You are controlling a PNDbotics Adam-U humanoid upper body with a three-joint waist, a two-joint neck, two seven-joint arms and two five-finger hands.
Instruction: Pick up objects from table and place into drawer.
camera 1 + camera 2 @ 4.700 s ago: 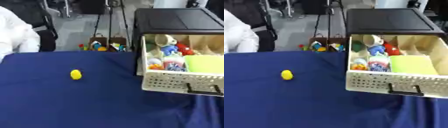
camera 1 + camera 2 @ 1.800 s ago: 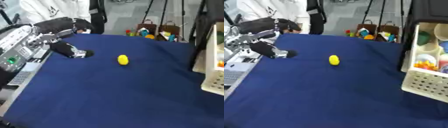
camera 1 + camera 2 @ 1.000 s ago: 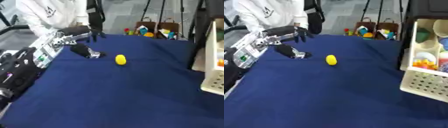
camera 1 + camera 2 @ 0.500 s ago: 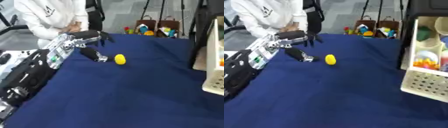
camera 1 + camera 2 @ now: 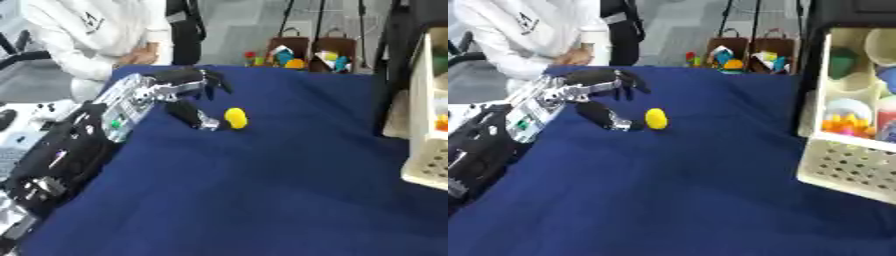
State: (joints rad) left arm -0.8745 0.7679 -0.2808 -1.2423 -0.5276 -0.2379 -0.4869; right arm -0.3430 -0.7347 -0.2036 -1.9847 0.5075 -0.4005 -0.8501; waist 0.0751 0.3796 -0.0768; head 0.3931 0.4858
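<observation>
Partly cropped drawer (image 5: 846,150) at right.

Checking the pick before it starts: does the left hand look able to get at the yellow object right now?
Probably yes. The left hand is open just beside the yellow object, thumb nearly touching it, with only bare blue tablecloth around it.

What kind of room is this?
Probably a robotics lab or test room: a blue-covered table, an open drawer filled with colourful toys, and toy-filled bags beside stand legs on the floor behind.
</observation>
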